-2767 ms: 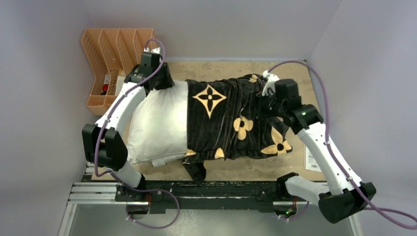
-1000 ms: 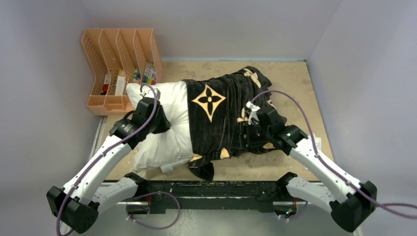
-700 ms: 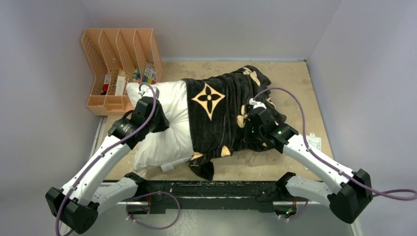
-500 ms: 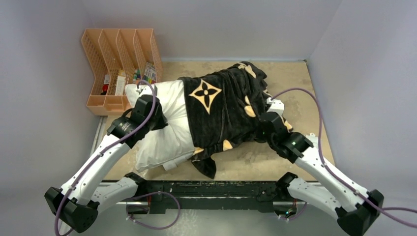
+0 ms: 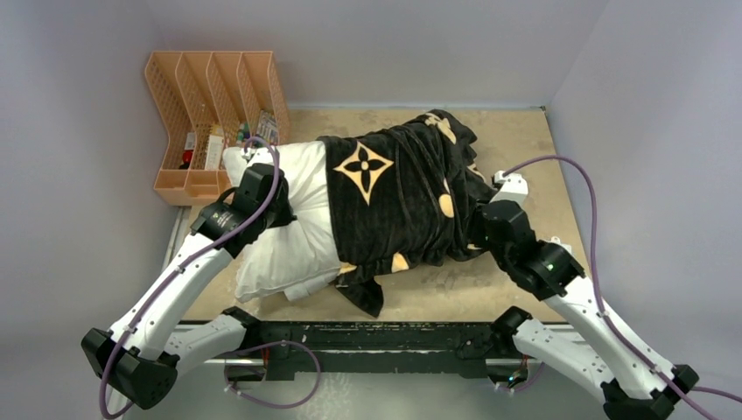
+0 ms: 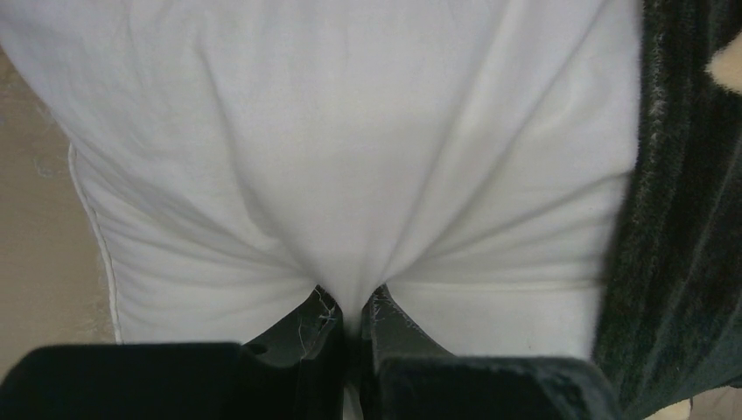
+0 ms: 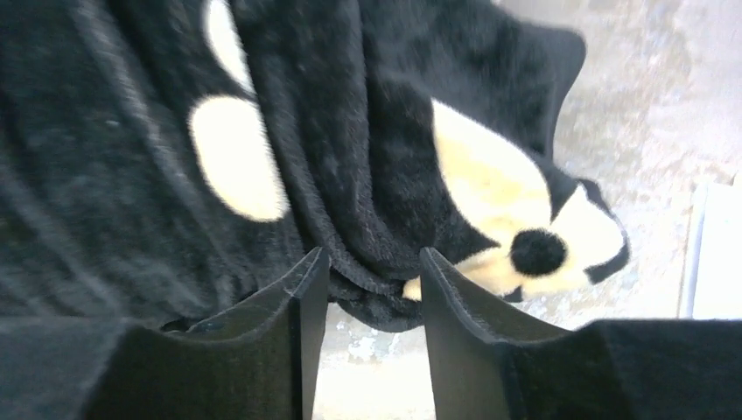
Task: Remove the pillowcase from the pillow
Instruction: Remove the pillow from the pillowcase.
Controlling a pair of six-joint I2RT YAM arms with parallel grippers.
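Observation:
The white pillow (image 5: 284, 241) lies on the left half of the table, its right part still inside the black pillowcase (image 5: 394, 197) with tan flower motifs. My left gripper (image 6: 354, 306) is shut on a pinch of the pillow's white cloth (image 6: 350, 175), near the middle of its uncovered part. My right gripper (image 7: 372, 273) sits at the pillowcase's near-right edge (image 5: 479, 232). Its jaws stand apart, and a rolled fold of the pillowcase (image 7: 385, 297) hangs between the fingertips with bare table showing below it.
An orange file rack (image 5: 210, 92) with small items stands at the back left, close to the pillow's corner. The tan table board (image 5: 516, 140) is walled on three sides. A white sheet (image 7: 716, 254) lies at the right edge.
My right arm has moved a little from the right part of the pillowcase to its near-right edge; its jaws closed and have parted again. The left gripper keeps its pinch on the pillow.

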